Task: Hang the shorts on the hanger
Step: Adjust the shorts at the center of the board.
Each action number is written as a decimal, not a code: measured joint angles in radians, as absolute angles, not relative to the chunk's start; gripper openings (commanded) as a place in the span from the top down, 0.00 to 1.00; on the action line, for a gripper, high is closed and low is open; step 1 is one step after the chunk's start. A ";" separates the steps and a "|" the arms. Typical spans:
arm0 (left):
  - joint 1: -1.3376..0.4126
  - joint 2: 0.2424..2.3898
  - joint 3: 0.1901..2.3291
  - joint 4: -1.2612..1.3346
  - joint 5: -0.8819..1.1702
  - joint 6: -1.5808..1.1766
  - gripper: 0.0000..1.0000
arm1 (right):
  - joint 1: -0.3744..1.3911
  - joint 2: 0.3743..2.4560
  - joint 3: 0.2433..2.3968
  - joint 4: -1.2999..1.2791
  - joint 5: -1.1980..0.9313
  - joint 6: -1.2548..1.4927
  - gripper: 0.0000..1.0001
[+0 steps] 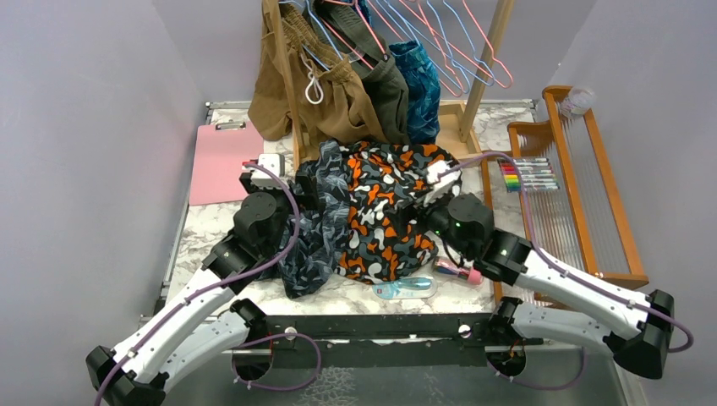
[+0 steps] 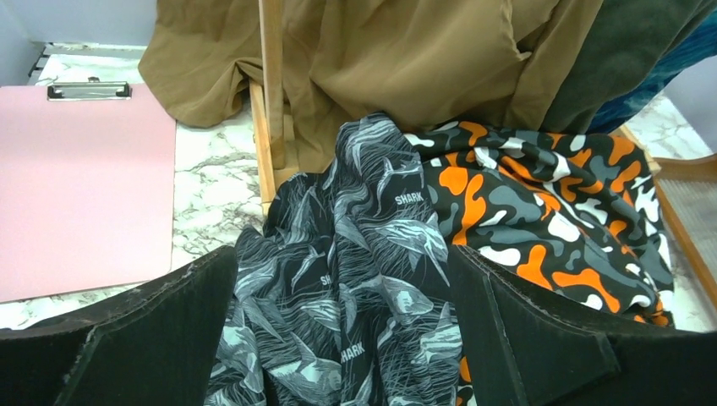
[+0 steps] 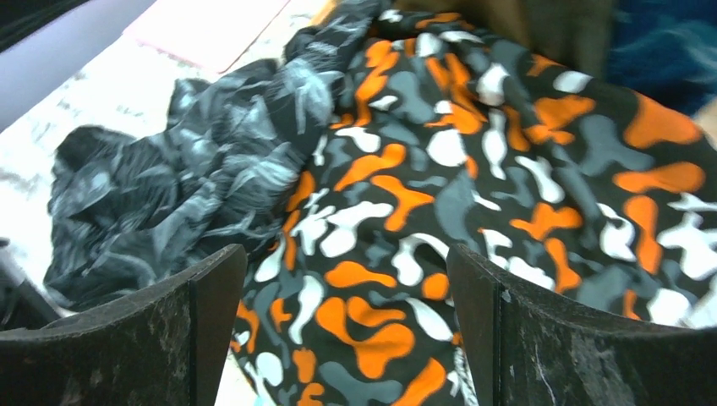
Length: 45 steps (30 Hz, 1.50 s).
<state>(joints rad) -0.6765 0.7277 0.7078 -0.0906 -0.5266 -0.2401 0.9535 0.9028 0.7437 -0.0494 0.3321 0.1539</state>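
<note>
Left wrist | grey-print shorts (image 2: 372, 220) read "SHARK" | left end effector (image 2: 342, 262), right end effector (image 3: 345, 254) both released

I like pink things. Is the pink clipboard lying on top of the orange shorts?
No, the pink clipboard lies flat on the table, off to the left of the orange shorts and not touching them.

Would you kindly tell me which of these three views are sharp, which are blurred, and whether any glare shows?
Left wrist: sharp, the lettering on the grey-print shorts reads clearly. Right wrist: soft throughout, the blobs on the camouflage shorts smeared, worst toward the top. Top external: in focus, evenly lit, no glare on the table.
</note>
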 measured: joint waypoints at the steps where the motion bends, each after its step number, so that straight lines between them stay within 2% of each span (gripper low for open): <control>1: -0.677 0.732 0.705 -0.090 -0.527 -0.237 0.05 | 0.957 0.932 0.769 -0.069 0.297 0.147 0.10; 8: -0.677 0.811 0.705 -0.104 -0.532 -0.223 0.05 | 1.034 1.116 0.848 -0.130 0.291 0.165 0.10; 13: -0.677 0.806 0.705 -0.108 -0.532 -0.222 0.05 | 1.032 1.179 0.844 -0.156 0.342 0.268 0.28; 16: -0.676 0.799 0.705 -0.107 -0.532 -0.220 0.05 | 1.029 1.187 0.844 -0.159 0.371 0.314 0.44; 17: -0.676 0.797 0.705 -0.107 -0.533 -0.220 0.05 | 1.026 1.190 0.844 -0.160 0.381 0.326 0.46; 29: -0.676 0.798 0.705 -0.107 -0.532 -0.220 0.05 | 0.988 1.220 0.796 -0.186 0.400 0.377 0.49; 35: -0.677 0.811 0.705 -0.107 -0.532 -0.220 0.05 | 0.988 1.223 0.774 -0.185 0.398 0.373 0.72; 38: -0.676 0.829 0.706 -0.107 -0.532 -0.219 0.05 | 0.988 1.223 0.764 -0.181 0.390 0.364 0.98; 45: -0.677 0.860 0.707 -0.116 -0.548 -0.215 0.06 | 0.988 1.171 0.748 -0.178 0.367 0.335 0.99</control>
